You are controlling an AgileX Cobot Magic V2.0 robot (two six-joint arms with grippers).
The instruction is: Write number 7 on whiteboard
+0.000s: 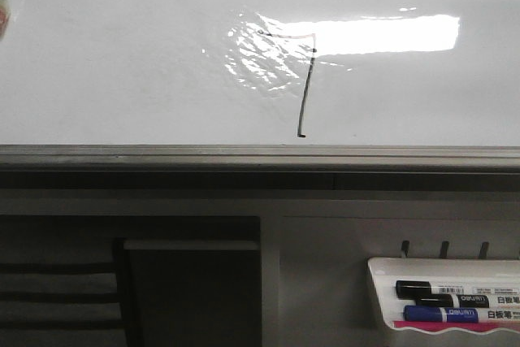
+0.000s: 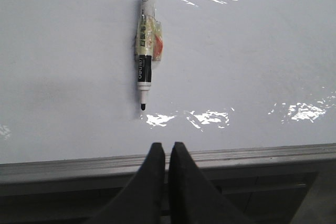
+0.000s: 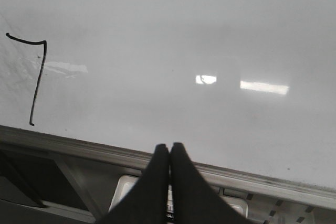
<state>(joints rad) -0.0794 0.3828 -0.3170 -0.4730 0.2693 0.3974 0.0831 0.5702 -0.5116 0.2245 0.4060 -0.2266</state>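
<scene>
Number 7 [image 1: 305, 87] sits on the whiteboard [image 1: 122, 62] in thin black strokes — a short top bar running into the bright glare, then a long downstroke ending in a tiny hook just above the grey edge rail [image 1: 244, 154]. From the right wrist it shows plainly too [image 3: 35, 80], off to one side of the right gripper [image 3: 169, 150], whose fingers are pressed together, holding nothing. The left gripper [image 2: 167, 150] is likewise closed and empty. Ahead of it a black marker [image 2: 145, 51] lies uncapped on the board, tip towards the gripper — apart from it. Below the rail, a white tray [image 1: 382, 298] holds two black markers [image 1: 443, 289] and a blue marker [image 1: 447, 314].
</scene>
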